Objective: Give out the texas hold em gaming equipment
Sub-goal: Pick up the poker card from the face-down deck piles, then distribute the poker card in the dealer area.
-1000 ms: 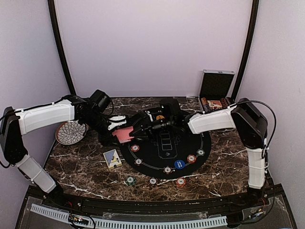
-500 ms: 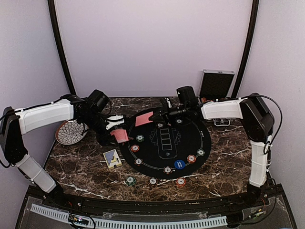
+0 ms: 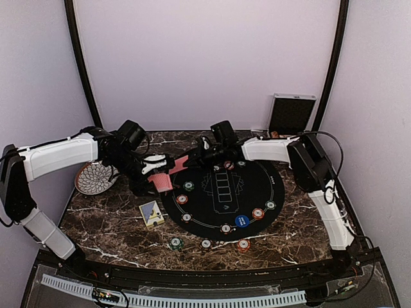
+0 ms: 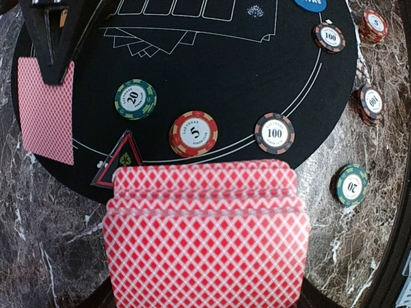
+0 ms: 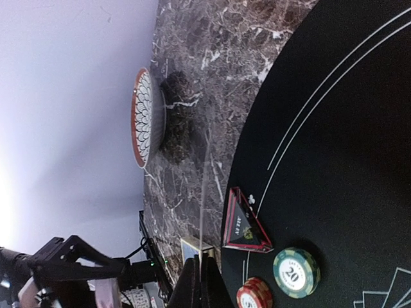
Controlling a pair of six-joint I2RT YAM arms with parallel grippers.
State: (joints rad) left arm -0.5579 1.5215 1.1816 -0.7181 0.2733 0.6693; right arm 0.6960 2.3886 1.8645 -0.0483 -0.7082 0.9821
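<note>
The left gripper (image 3: 158,173) clamps the red-backed deck (image 4: 205,244) beside the black mat (image 4: 212,58), at its left edge, while the right gripper (image 3: 194,158) pinches one card (image 4: 46,119) over that edge, near the chips (image 4: 193,133) on the mat.

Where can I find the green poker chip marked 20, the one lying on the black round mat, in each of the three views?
Top external: the green round poker chip marked 20 lies left on the black round mat, near its edge.
Left wrist: upper left of the picture.
Right wrist: bottom, right of centre.
Shared landmark: the red round chip marked 5, right beside it in all three.
</note>
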